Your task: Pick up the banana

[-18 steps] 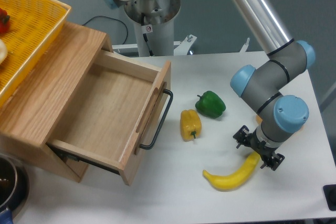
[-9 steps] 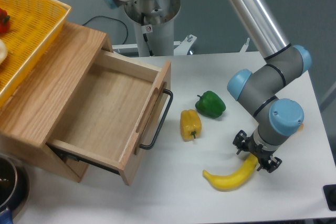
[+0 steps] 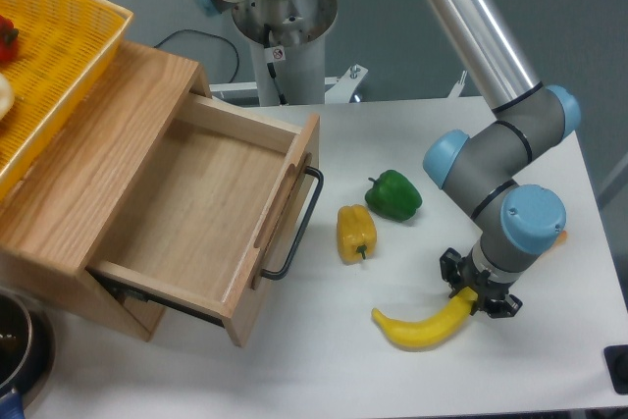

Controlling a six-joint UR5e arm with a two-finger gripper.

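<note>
Your worktop (image 3: 412, 144) is a smooth white slab against a grey wall, with the arm's metal pedestal at top centre. At lower right the banana (image 3: 417, 327), smooth, curved and bright yellow, lies on the surface; your pincer (image 3: 476, 296) is closed on its right end. Near centre sit a blocky yellow pepper (image 3: 355, 232) and a glossy green pepper (image 3: 393, 194). At left, a wooden drawer (image 3: 201, 213) stands open beneath a woven yellow basket (image 3: 49, 56).
</note>
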